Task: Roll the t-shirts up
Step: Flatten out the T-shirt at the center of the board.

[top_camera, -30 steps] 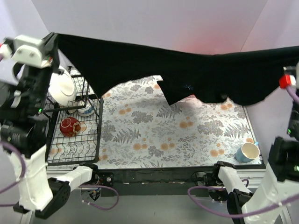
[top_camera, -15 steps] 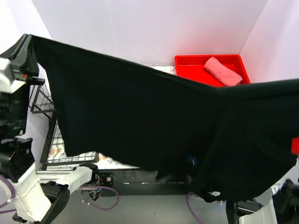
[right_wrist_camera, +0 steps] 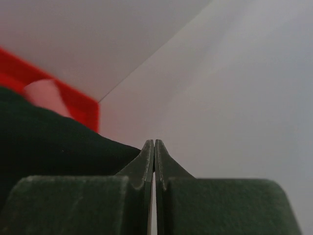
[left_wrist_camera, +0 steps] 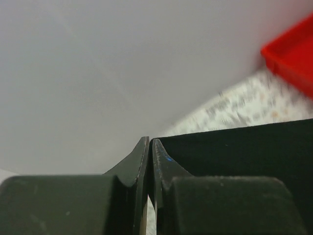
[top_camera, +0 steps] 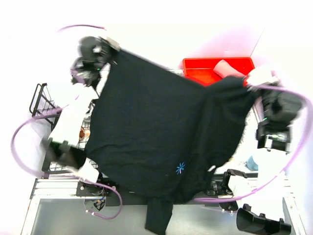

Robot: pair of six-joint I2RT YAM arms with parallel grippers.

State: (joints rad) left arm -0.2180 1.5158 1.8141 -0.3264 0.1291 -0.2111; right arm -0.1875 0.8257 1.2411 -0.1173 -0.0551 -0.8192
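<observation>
Across the counter (left_wrist_camera: pixel 234 105), the black shirt (top_camera: pixel 146 127) is being held spread by its two far corners, one at the left arm (top_camera: pixel 90 56) and one at the right arm (top_camera: pixel 274 107). The left jaws are being pressed together on a thin edge of black cloth, and the right jaws are being pressed together in the same way, so both are being judged as pinching the shirt. From both pinches the cloth is falling toward the arm bases, its long axis running far to near, with the print (top_camera: pixel 180 168) facing up and the tail being draped past the near edge. Neither arm is being favoured, since each is holding one corner; laying the shirt flat is being judged the step in hand. The pink cloth (top_camera: pixel 227 68) is lying in the tray (top_camera: pixel 195 66), just behind the right corner. The rack (top_camera: pixel 41 98) is being partly covered on the left, and white walls are closing the space behind.
</observation>
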